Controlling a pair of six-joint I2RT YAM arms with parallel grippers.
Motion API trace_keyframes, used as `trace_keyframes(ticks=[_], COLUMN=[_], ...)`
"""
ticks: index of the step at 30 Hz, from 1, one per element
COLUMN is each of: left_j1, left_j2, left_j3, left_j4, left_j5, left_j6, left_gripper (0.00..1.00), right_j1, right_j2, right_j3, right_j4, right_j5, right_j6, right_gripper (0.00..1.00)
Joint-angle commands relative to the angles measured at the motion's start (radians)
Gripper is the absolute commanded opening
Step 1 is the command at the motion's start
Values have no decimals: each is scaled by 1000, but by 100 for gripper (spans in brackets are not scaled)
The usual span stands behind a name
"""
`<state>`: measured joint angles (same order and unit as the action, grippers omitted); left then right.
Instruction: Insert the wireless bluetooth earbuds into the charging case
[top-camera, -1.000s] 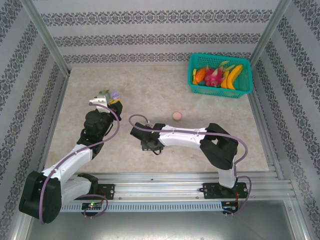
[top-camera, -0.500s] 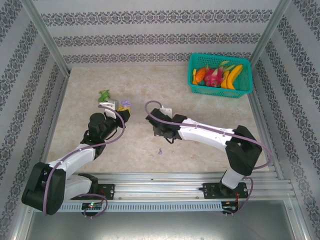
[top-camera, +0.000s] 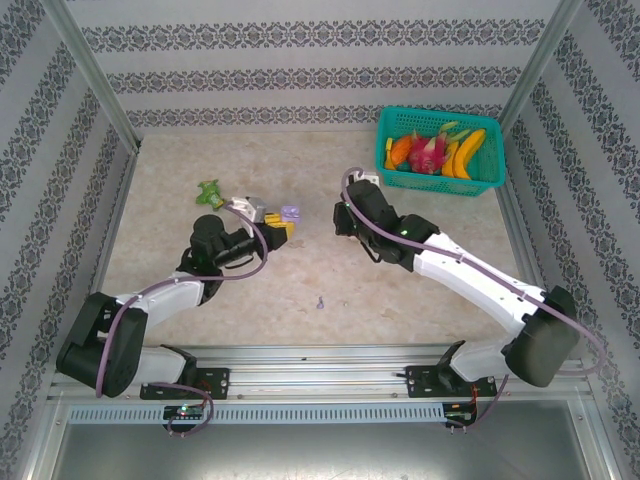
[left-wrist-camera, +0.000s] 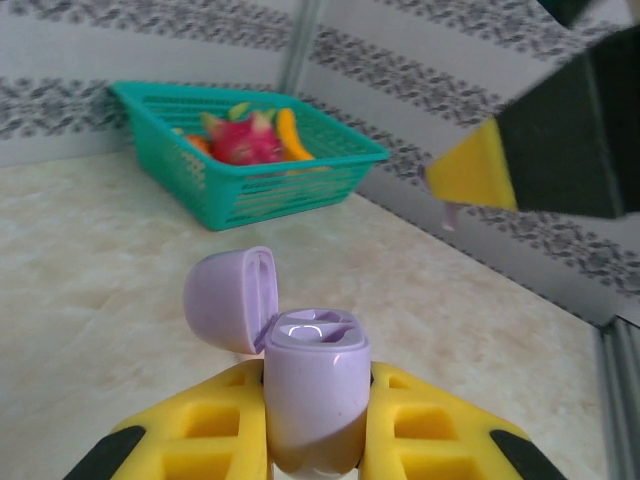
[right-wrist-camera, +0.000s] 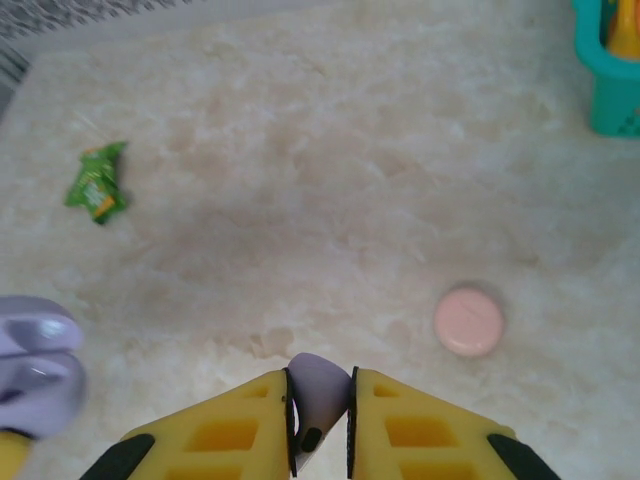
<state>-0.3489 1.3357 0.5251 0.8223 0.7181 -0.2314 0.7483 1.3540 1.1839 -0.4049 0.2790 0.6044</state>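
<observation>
My left gripper is shut on an open purple charging case, held upright with its lid hinged back to the left. From above, the charging case sits at the tip of the left gripper, left of centre. My right gripper is shut on a small purple earbud above the table. The right gripper faces the case from the right, a short gap apart. Another tiny purple earbud lies loose on the table nearer the front.
A teal basket of fruit stands at the back right. A green packet lies behind the left gripper. A round pink case lies shut on the marble table below the right gripper.
The right gripper has lifted from the table front and swung back and right with the earbud. The left gripper has carried the open case to the right. The loose earbud came into view.
</observation>
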Motion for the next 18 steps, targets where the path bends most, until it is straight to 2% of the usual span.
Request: trace_keyframes(ticks=[1, 8, 18], left_j1=[-30, -85, -126], left_j2=[32, 92, 91], left_j3=[59, 157, 251], left_j4=[78, 65, 40], left_j5=[87, 140, 197], left_j6=[41, 62, 97], left_gripper=[0, 0, 0], right_j1=[-12, -20, -32], right_j2=[-52, -137, -240], right_j3=[-9, -40, -110], right_j4=[91, 207, 289], right_j5=[-92, -233, -317], right_j6=[-100, -229, -290], right_gripper=[18, 19, 19])
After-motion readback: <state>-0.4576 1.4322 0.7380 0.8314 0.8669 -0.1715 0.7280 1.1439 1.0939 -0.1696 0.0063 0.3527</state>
